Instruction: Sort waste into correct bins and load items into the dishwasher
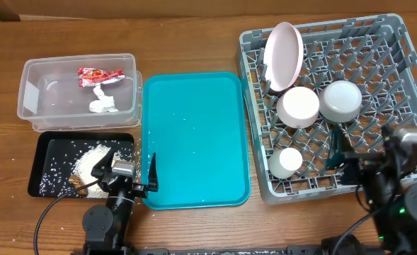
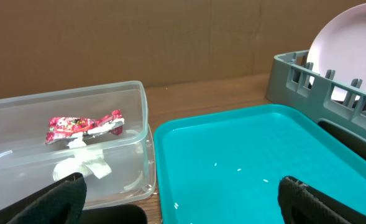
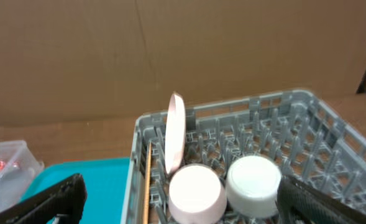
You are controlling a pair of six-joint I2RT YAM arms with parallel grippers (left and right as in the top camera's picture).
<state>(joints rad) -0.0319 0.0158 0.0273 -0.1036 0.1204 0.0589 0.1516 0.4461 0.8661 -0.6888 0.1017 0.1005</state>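
Left gripper (image 2: 181, 202) fingers spread wide over teal tray (image 1: 194, 127) near edge, right gripper (image 3: 183, 202) likewise apart above grey dish rack (image 1: 406, 42), rack holding upright white plate (image 1: 282, 46), two bowls (image 1: 298, 106) (image 1: 340, 100), cup (image 1: 289, 162), red sachet wrapper (image 1: 100, 74) and napkin (image 1: 103, 103) in clear tub (image 1: 31, 92), rice (image 1: 91, 160) on black tray (image 1: 42, 170)

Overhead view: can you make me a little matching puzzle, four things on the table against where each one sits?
Things
1. red sachet wrapper
2. pile of rice grains
3. white plate
4. teal tray

Places
A. standing on edge in the grey rack
B. lying between the clear tub and the grey rack
C. inside the clear tub
D. in the black tray

Pairs: 1-C, 2-D, 3-A, 4-B.
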